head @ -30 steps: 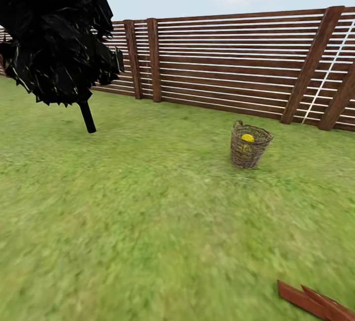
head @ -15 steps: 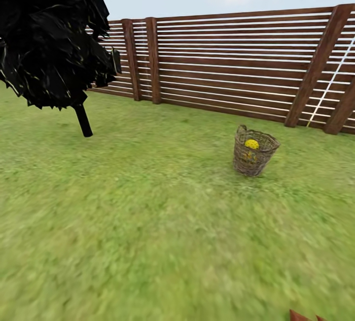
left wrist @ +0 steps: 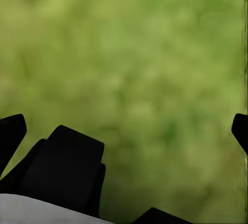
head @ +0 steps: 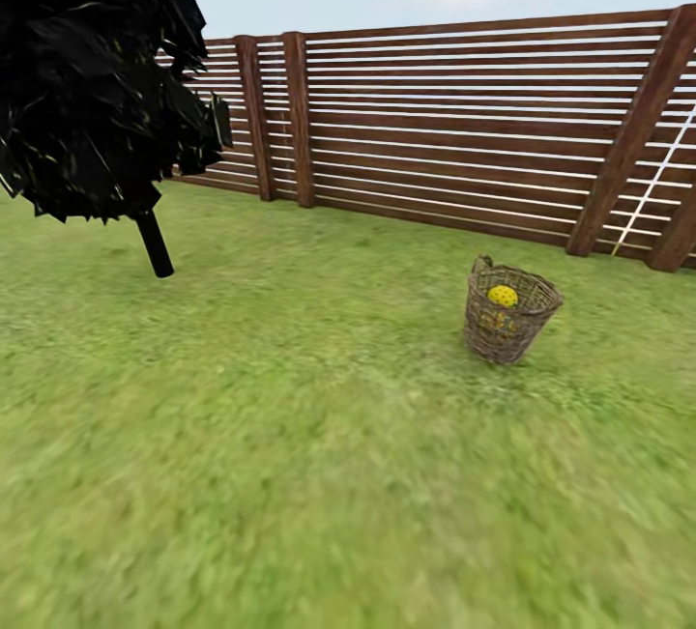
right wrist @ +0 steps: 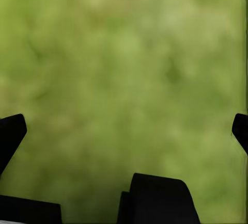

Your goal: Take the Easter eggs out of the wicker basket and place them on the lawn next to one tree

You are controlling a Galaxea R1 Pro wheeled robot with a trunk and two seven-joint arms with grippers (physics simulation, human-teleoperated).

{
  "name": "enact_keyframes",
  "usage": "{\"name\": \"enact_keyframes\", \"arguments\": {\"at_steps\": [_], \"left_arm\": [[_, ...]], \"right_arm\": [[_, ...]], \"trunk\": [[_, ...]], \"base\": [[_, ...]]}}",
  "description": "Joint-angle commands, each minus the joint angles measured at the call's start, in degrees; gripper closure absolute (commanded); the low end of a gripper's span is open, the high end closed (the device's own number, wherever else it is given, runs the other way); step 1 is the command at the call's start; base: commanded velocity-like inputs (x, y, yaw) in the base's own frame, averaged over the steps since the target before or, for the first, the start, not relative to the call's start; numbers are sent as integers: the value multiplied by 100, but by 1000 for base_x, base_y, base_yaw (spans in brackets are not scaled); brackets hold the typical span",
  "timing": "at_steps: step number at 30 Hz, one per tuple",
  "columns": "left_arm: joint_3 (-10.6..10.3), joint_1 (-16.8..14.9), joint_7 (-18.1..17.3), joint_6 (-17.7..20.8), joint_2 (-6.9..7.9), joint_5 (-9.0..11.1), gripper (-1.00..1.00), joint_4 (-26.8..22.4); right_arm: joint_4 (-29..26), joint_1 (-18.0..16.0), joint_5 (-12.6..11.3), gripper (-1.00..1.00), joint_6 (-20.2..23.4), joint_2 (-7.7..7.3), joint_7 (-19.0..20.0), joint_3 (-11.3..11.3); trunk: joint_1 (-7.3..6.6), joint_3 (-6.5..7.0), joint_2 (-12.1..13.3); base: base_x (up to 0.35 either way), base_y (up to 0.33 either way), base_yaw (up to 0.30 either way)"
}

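The wicker basket stands upright on the lawn at the right, a short way in front of the garden fence. One yellow Easter egg shows at its rim, and more yellow glints through the weave lower down. My left gripper is open over blurred grass with nothing between its black fingertips. My right gripper is likewise open over grass, its fingertips far apart and empty.
A reddish-brown slatted fence runs across the back with slanted posts at the right. An all-black tree with a thin dark trunk stands at the left. Wide grass lies between me and the basket.
The whole head view has shifted, so the camera moved: the basket now sits lower and further right and looks slightly larger. The brown boards at the bottom right have left the picture.
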Motion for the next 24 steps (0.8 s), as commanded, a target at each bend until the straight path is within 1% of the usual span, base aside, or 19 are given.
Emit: {"name": "enact_keyframes", "arguments": {"at_steps": [1,24], "left_arm": [[3,-2,10,-16,-2,25,-100,1],[3,-2,10,-16,-2,25,-100,2]], "right_arm": [[4,-3,28,-100,-14,-2,-10,16],[5,-3,35,-100,-18,15,-10,18]], "trunk": [[2,-5,-1],[2,-5,-1]], "base": [[321,0,0],[320,0,0]]}}
